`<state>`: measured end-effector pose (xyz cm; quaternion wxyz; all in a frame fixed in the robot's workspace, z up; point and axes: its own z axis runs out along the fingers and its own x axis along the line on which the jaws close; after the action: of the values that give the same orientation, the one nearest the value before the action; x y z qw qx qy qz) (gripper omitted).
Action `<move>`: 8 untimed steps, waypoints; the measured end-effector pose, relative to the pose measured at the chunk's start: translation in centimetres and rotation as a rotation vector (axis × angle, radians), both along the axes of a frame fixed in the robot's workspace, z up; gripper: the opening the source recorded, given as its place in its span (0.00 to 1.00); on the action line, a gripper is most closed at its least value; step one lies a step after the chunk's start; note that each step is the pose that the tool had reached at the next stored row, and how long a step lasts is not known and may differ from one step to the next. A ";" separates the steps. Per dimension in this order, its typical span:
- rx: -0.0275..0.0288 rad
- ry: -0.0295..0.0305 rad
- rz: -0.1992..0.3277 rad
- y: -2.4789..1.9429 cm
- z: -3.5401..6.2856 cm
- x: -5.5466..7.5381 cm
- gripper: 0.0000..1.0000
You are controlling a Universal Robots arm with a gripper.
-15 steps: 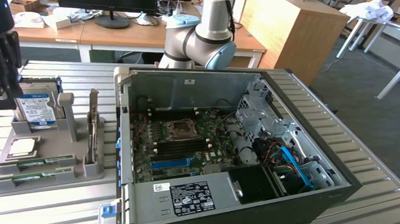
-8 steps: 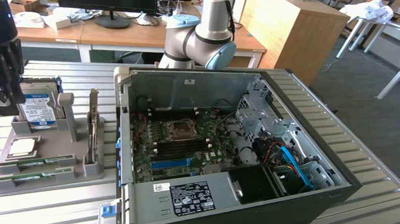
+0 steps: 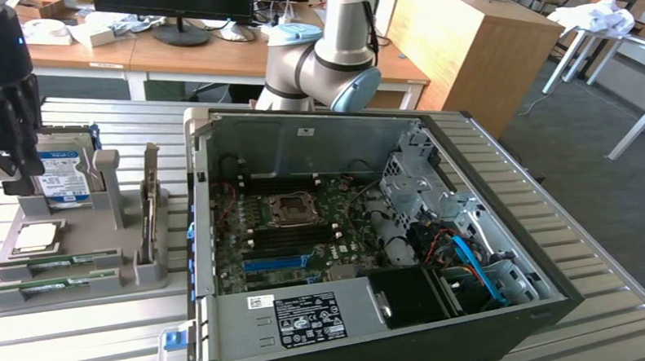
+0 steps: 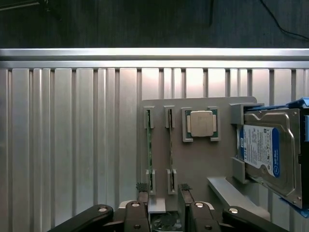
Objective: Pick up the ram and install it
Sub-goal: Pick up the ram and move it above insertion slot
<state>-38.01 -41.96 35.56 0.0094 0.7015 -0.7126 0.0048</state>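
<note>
Hovering over the grey holder (image 3: 141,274) on the tabletop (image 3: 90,337), with the gripper (image 4: 163,193) part open and nothing between the fingers (image 4: 143,194). Looking straight down on two green ram sticks (image 4: 149,145), stood on edge side by side in their slots, just beside the square processor (image 4: 201,123). In the exterior view, found at about six o'clock from the blue-labelled hard drive (image 3: 61,180) and at nine o'clock from the open computer case (image 3: 299,141). Not yet touched.

Likely trouble: straddling both sticks at once, given so narrow a gap, and pinching two together or jamming a finger between them. Could also snag on the holder's end clips, or tip a thin board and bend it. Well apart from the motherboard (image 3: 336,229), so risks slipping under a loose or off-centre grip.
</note>
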 end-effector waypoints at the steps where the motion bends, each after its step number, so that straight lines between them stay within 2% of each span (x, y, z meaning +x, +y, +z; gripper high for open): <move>1: 0.0001 -0.0001 0.000 0.00 -0.14 0.0 0.37; 8: -0.0001 0.0000 0.000 0.00 -0.80 0.0 0.37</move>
<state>-38.01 -41.96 34.75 0.0094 0.7017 -0.7124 0.0048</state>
